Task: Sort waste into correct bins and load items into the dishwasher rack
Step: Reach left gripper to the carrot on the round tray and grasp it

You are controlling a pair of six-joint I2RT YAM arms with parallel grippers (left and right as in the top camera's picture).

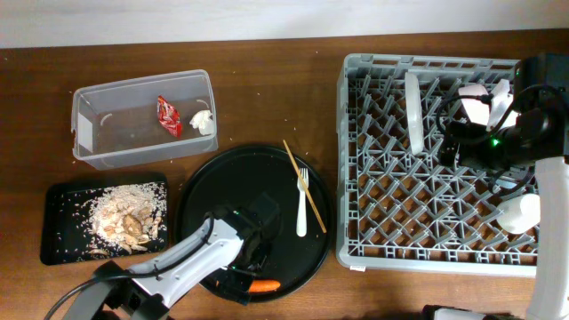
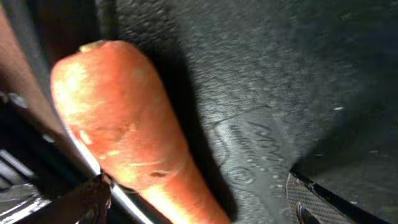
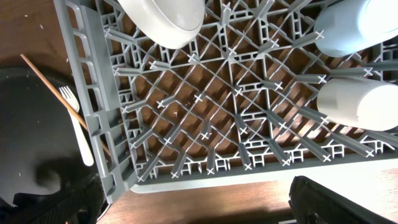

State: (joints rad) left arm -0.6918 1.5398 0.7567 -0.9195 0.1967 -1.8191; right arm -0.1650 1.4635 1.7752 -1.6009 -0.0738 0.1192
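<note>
An orange carrot point(image 1: 264, 286) lies at the near rim of the round black tray point(image 1: 222, 182). My left gripper point(image 2: 199, 208) is open, low over the tray, with the carrot point(image 2: 124, 130) between its fingers, close to the left one. A white fork point(image 1: 302, 203) and a wooden chopstick point(image 1: 304, 187) lie on the round tray's right side. My right gripper point(image 3: 199, 208) is open and empty above the grey rack point(image 1: 373, 253). The rack holds a plate point(image 1: 413, 111) on edge, a bowl point(image 3: 161, 18), a light-blue cup point(image 3: 354, 25) and a white cup point(image 3: 360, 102).
The clear tub point(image 1: 98, 147) at the back left holds a red wrapper point(image 1: 168, 116) and a white tissue point(image 1: 204, 123). The shallow black tray point(image 1: 58, 236) at the left holds beige scraps point(image 1: 120, 213) and a brown lump point(image 1: 135, 224).
</note>
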